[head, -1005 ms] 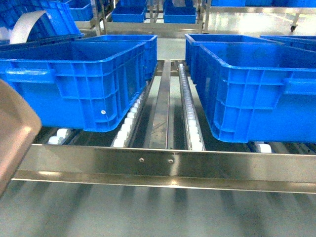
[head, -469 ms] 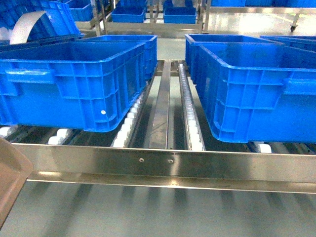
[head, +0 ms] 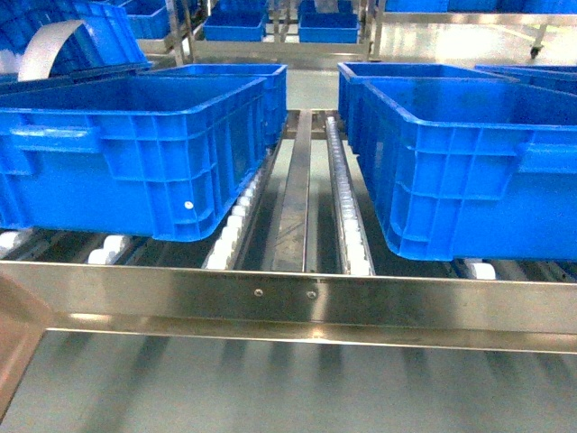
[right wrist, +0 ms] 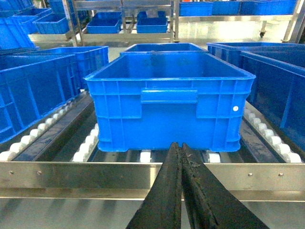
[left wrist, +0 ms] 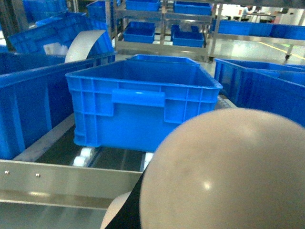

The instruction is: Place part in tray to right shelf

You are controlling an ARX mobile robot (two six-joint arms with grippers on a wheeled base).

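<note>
The beige tray (left wrist: 224, 171) fills the lower right of the left wrist view, close to the camera and off any surface. It hides my left gripper apart from a black finger strip (left wrist: 127, 210). In the head view only a sliver of the tray (head: 13, 352) shows at the bottom left edge. The part is hidden from every view. My right gripper (right wrist: 181, 149) is shut and empty, its tips just before the right shelf's steel front rail (right wrist: 95, 174), in line with a blue crate (right wrist: 169, 102).
The right shelf's front rail (head: 361, 302) crosses the head view. Behind it, roller lanes (head: 341, 180) run between two large blue crates (head: 135, 153) (head: 469, 162). More crates and racks stand at the back. A blue crate (left wrist: 138, 102) sits ahead of the tray.
The tray has dropped down and to the left in the head view, from a broad beige patch to a thin sliver at the corner. The crates have not moved.
</note>
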